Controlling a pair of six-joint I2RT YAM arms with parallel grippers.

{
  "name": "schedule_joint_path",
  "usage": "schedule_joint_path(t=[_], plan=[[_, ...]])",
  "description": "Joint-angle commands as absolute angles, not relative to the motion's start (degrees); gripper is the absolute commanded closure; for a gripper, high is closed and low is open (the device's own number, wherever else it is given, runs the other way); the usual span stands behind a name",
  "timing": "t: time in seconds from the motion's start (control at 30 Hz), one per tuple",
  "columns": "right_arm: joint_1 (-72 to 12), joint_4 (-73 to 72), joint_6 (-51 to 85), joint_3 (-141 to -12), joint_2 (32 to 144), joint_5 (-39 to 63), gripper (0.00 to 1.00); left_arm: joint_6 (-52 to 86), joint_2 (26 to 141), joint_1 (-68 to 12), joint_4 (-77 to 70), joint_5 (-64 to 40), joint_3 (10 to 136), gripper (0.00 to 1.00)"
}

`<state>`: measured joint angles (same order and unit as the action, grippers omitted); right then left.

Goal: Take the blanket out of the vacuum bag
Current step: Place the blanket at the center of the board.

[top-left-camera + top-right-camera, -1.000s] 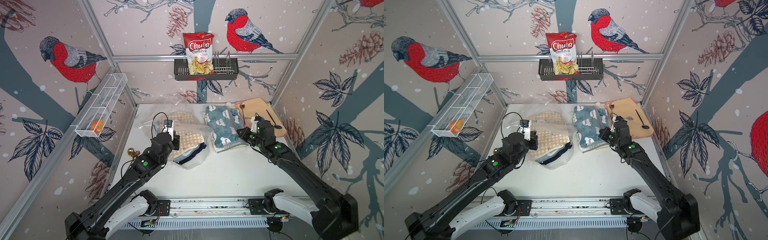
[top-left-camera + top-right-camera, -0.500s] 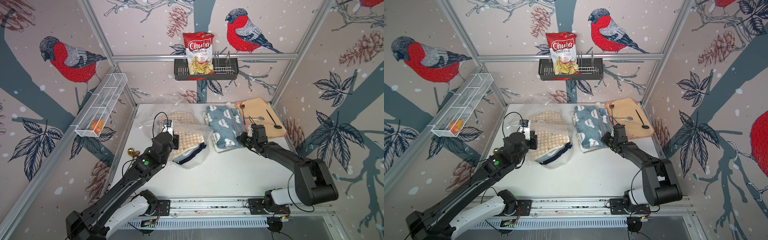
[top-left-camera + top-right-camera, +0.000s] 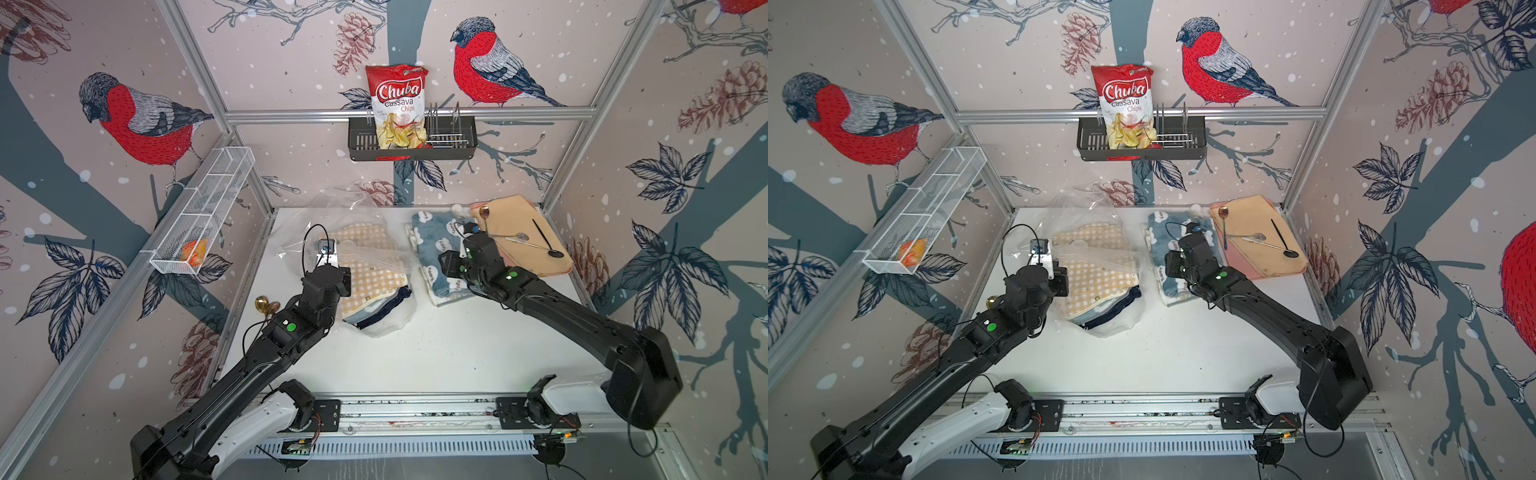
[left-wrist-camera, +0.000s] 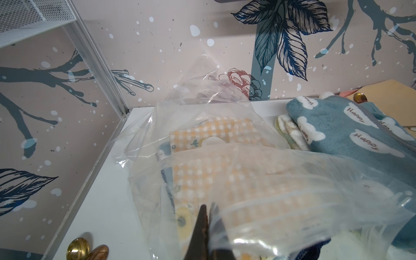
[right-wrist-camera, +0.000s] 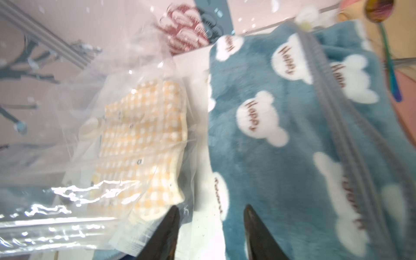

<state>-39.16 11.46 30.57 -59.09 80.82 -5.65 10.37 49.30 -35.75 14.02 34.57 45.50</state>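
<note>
The vacuum bag lies crumpled at the table's back left, and its round white valve cap shows through the film. An orange checked blanket sits folded inside it. My left gripper is shut on a fold of the bag's film at the near left side. A blue blanket with white "Happy" clouds lies outside, right of the bag. My right gripper hangs open and empty over the left part of the blue blanket.
A peach cutting board with spoons on it lies at the back right, touching the blue blanket. Brass-coloured spoons lie by the left wall. A wire basket hangs on the left wall. A black rack holding a chips bag hangs on the back wall.
My right gripper has moved left across the blue blanket toward the bag, and its jaws have opened. The left arm has stayed where it was, still shut on the bag.
</note>
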Motion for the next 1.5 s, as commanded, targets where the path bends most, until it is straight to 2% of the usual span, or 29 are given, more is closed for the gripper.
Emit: schedule_joint_path(t=[0.0, 0.1, 0.33, 0.5, 0.6, 0.8, 0.87, 0.93, 1.3, 1.47], plan=[[-40.7, 18.3, 26.7, -61.4, 86.2, -6.0, 0.66, 11.0, 49.0, -35.5, 11.6, 37.3, 45.3, 1.0], [-42.2, 18.6, 25.9, -61.7, 90.4, -8.4, 0.66, 11.1, 49.4, -35.4, 11.5, 36.8, 45.3, 1.0], [-42.6, 20.4, 25.1, -63.0, 95.2, -17.1, 0.44, 10.8, 49.6, -35.4, 11.2, 35.8, 45.2, 1.0], [-42.7, 20.2, 25.3, -62.8, 98.3, -19.2, 0.42, 10.7, 49.7, -35.4, 11.0, 35.0, 45.2, 1.0], [-42.7, 19.3, 26.1, -62.3, 99.9, -20.1, 0.48, 10.7, 49.8, -35.4, 11.0, 34.8, 45.2, 1.0], [-42.8, 18.6, 26.6, -62.3, 99.7, -20.8, 0.77, 10.7, 49.9, -35.4, 10.8, 34.5, 45.1, 1.0], [-42.9, 18.6, 26.5, -62.3, 98.5, -20.1, 0.9, 10.6, 49.8, -35.4, 10.8, 34.3, 45.1, 1.0], [-43.0, 18.6, 26.2, -62.2, 97.1, -19.9, 0.97, 10.7, 49.8, -35.4, 10.8, 34.3, 45.2, 1.0], [-44.1, 19.3, 23.2, -61.9, 85.9, -12.1, 0.98, 10.7, 50.4, -35.4, 11.0, 33.2, 45.4, 1.0], [-42.8, 18.3, 23.1, -59.9, 83.1, -4.8, 0.98, 10.7, 50.4, -35.4, 11.1, 32.7, 45.5, 1.0]])
